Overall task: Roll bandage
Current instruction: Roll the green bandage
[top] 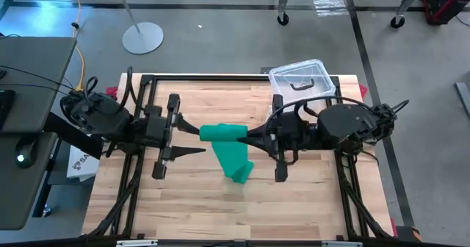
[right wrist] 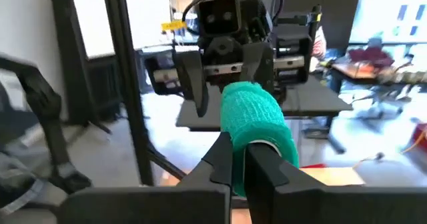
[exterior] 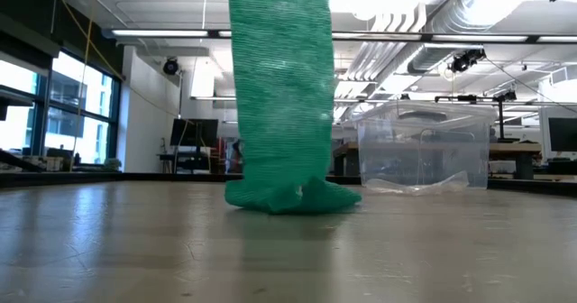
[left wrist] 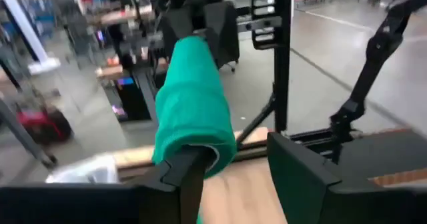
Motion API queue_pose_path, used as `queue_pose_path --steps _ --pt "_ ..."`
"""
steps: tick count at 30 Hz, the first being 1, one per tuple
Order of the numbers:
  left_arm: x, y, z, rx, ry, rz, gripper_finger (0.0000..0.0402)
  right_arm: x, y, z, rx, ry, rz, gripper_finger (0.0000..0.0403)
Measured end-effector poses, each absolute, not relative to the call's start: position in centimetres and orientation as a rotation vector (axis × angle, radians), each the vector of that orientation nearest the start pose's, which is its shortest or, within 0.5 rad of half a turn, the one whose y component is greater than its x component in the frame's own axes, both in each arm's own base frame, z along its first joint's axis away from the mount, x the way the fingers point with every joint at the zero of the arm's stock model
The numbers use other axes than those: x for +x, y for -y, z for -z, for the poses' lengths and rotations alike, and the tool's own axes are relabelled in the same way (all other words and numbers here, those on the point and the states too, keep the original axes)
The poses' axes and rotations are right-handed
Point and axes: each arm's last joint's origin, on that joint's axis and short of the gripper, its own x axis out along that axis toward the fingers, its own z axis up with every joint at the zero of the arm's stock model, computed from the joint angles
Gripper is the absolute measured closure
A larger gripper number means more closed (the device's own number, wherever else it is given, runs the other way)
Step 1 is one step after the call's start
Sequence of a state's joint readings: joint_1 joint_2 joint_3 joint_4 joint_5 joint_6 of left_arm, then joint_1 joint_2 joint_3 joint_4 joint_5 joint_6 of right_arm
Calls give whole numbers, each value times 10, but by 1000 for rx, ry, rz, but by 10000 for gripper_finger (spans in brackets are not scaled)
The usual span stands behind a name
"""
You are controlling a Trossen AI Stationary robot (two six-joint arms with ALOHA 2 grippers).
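Bandage [top: 224, 134] in right gripper [top: 248, 135]

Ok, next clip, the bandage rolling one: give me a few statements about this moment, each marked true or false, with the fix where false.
1. The right gripper is shut on the rolled end of the bandage. True.
2. The left gripper is clamped tight on the roll. False: its fingers stand apart, one on each side of the roll's other end.
3. The whole bandage is wound up. False: a loose length hangs down, and its end lies bunched on the table.
4. The clear plastic box sits at the table's far edge, on the right arm's side. True.
5. The roll lies on the tabletop. False: it is held up in the air between the arms.
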State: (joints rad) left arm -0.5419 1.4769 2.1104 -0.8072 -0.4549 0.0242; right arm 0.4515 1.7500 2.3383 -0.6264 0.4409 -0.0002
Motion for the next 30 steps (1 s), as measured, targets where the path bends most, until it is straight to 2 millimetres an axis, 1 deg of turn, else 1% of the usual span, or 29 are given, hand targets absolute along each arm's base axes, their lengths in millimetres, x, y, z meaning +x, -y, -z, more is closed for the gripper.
queue_pose_path --steps 4,6,9,13,18,22,25,28,30 --pt "207 110 -549 -36 -144 81 242 297 -139 -548 -185 -27 -23 399" --pt "203 108 -551 -113 -137 77 241 293 -142 -550 -285 -19 -14 400" --pt "203 108 -552 -227 -135 69 241 290 -148 -549 -414 -29 6 400" --pt "208 111 -555 -375 -104 69 241 288 -153 -549 -513 -32 23 401" --pt "225 121 -559 -501 -29 128 241 287 -154 -549 -532 -32 18 402" --pt "233 122 -561 -583 20 107 241 287 -153 -550 -537 -28 22 402" --pt "239 122 -558 -591 12 92 241 287 -154 -549 -541 -34 20 402" --pt "239 121 -558 -590 10 88 241 287 -154 -548 -543 -37 19 402" --pt "232 118 -560 -544 1 90 241 287 -154 -548 -544 -39 18 402"
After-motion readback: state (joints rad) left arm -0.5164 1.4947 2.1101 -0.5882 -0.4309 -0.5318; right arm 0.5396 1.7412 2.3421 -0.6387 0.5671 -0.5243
